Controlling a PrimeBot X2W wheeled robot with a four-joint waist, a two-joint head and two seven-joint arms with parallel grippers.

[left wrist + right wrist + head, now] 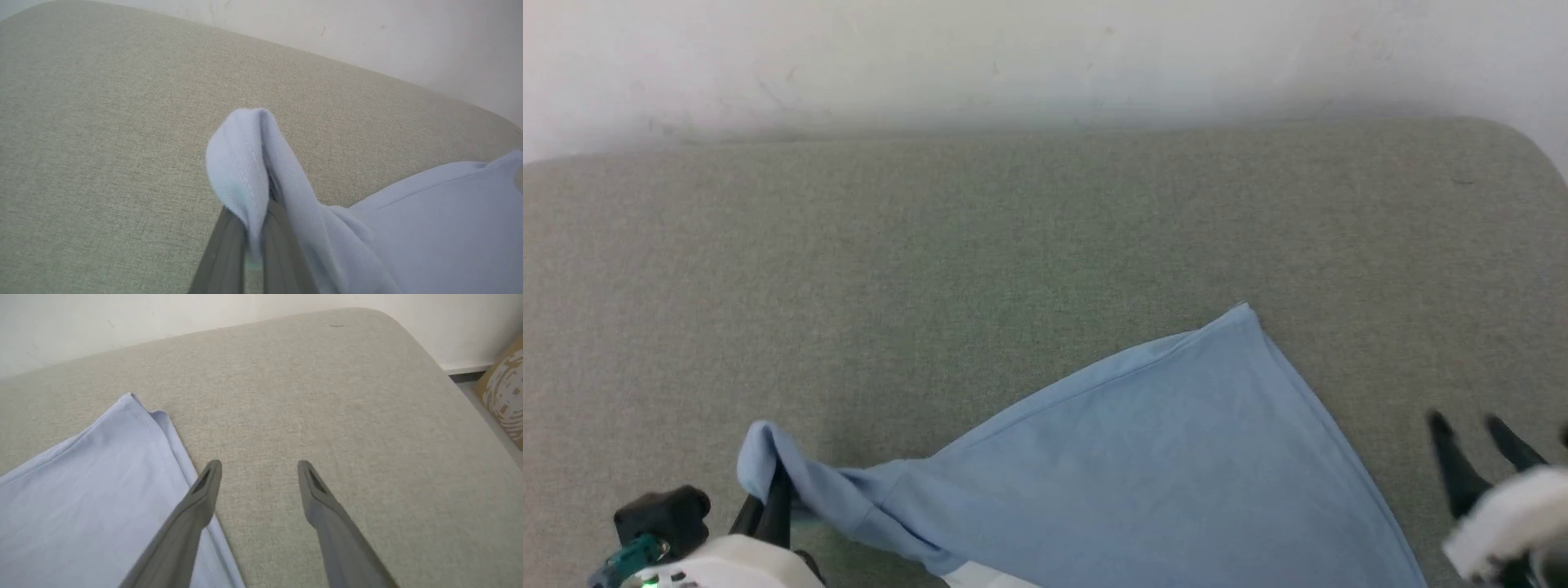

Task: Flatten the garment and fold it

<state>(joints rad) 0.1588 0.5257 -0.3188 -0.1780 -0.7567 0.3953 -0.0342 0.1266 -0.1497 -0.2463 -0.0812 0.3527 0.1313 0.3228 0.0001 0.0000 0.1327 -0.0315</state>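
Found left end effector (772,502) at the lower left of the head view, dark fingers drawn narrow and clamped on a bunched corner of the garment (1160,457). Confirmed in the left wrist view: left end effector (257,220) at bottom centre, both fingers close together, a fold of ribbed light blue knit pinched between them and draped over the tips. Fingertips hidden under that fold.

Found right end effector (1470,441) at the lower right of the head view, fingers spread wide, nothing between them, set apart from the garment's right edge. Checked in the right wrist view: right end effector (259,465) wide, bare counter (367,437) showing between the fingers. One finger crossing the garment's hem at lower left of that frame; contact with the cloth not determinable.

Traced the garment (441,228) from the pinched corner rightward as a taut twisted strip, then widening into a broad smooth panel across the bottom centre of the head view. Noted a pointed corner of the garment (90,490) reaching up-frame onto the counter (931,245), lying flat there.

Recorded beyond it grey-green woven counter, rounded corner at upper right. Recorded pale wall (1045,57) along the top edge. Recorded a brown patterned object (504,392) past the counter's corner, right edge of the right wrist view.
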